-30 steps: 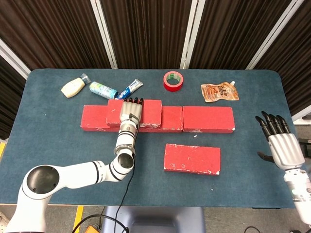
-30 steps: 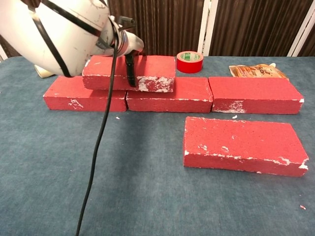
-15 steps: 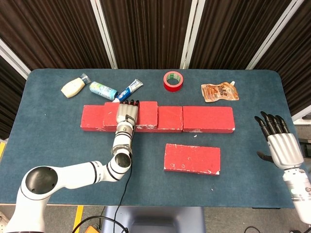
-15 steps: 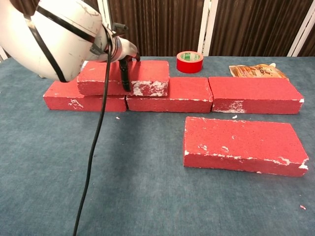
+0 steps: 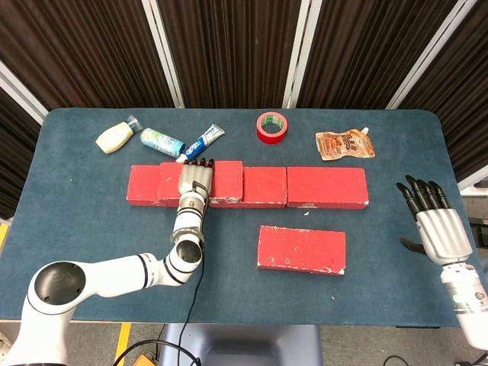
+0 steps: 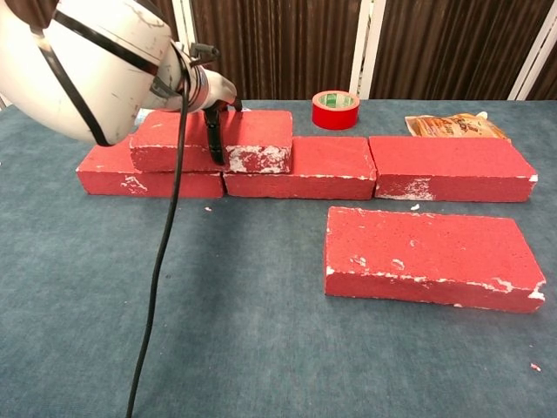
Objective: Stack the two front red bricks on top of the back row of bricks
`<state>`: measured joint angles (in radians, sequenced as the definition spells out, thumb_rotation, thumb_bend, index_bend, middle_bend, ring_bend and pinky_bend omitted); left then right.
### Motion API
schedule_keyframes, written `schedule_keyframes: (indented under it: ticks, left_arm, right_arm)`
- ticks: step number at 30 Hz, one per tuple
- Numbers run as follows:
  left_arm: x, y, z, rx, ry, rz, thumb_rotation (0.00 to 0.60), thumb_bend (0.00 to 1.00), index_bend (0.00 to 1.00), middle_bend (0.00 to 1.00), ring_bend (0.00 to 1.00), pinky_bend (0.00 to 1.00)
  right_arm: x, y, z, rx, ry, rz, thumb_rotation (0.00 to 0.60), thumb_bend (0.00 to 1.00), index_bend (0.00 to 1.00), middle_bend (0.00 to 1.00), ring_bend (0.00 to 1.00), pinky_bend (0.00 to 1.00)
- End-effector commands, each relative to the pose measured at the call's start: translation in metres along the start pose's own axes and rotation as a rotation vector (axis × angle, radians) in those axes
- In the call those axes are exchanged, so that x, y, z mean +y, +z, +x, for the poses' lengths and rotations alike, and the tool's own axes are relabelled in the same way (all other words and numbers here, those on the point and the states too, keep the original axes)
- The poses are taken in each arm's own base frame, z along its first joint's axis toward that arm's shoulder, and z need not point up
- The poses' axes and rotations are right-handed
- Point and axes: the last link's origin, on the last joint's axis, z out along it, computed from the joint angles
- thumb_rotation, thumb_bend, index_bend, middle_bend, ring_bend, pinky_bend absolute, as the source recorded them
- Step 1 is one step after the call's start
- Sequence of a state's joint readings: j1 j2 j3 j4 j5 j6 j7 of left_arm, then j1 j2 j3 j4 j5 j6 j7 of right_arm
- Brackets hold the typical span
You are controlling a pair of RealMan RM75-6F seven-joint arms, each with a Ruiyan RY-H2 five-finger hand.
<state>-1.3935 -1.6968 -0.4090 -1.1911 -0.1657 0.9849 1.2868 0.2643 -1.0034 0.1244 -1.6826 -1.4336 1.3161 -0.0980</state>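
Observation:
My left hand (image 5: 194, 178) grips a red brick (image 5: 226, 180) across its width, fingers over the far edge and the thumb (image 6: 213, 141) on the near face. That brick (image 6: 258, 135) lies on top of the back row (image 5: 324, 187), over the seam of the left brick (image 6: 148, 181) and the middle brick (image 6: 313, 165). It looks to rest on them. A second red brick (image 5: 301, 249) lies flat in front of the row (image 6: 426, 254). My right hand (image 5: 433, 223) hovers open at the table's right edge, away from every brick.
Behind the row lie a red tape roll (image 5: 271, 126), an orange pouch (image 5: 345, 143), a cream bottle (image 5: 114, 138), a small green-labelled bottle (image 5: 162, 140) and a tube (image 5: 203, 140). A black cable (image 6: 161, 279) hangs from my left arm over the near table.
My left hand has carried the gripped brick leftward and lower over the back row. The right hand has barely shifted.

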Motion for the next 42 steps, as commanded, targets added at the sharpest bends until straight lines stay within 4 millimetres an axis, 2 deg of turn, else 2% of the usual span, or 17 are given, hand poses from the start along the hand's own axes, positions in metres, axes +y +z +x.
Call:
schedule_keyframes:
  ticks: [1,13,26,37,42]
  left_arm:
    - [-0.0006,0.0003,-0.0015,-0.001,0.000,-0.002,0.600,0.29,0.00,0.18,0.05,0.10]
    - [-0.0015,0.0045,-0.0027,0.004,-0.018,-0.004,0.600,0.29,0.00,0.13,0.01,0.09]
    - [-0.0034,0.0060,-0.0042,0.006,-0.012,-0.008,0.600,0.27,0.00,0.00,0.00,0.08]
    - [-0.0068,0.0050,-0.0059,-0.009,-0.012,-0.002,0.600,0.26,0.00,0.00,0.00,0.08]
    - [-0.0102,-0.0024,-0.0009,-0.015,-0.008,-0.001,0.600,0.26,0.00,0.00,0.00,0.07]
  right_arm:
    - [0.0001,0.0003,-0.0004,-0.001,0.000,0.000,0.600,0.00,0.01,0.03,0.00,0.00]
    - [-0.0003,0.0024,-0.0025,-0.005,0.002,-0.002,0.600,0.00,0.01,0.03,0.00,0.00]
    - [-0.0005,0.0045,-0.0044,-0.009,0.006,-0.004,0.600,0.00,0.01,0.03,0.00,0.00]
    - [-0.0002,0.0053,-0.0052,-0.011,0.002,-0.006,0.600,0.00,0.01,0.03,0.00,0.00]
    - [-0.0007,0.0064,-0.0061,-0.013,0.001,-0.005,0.600,0.00,0.01,0.03,0.00,0.00]
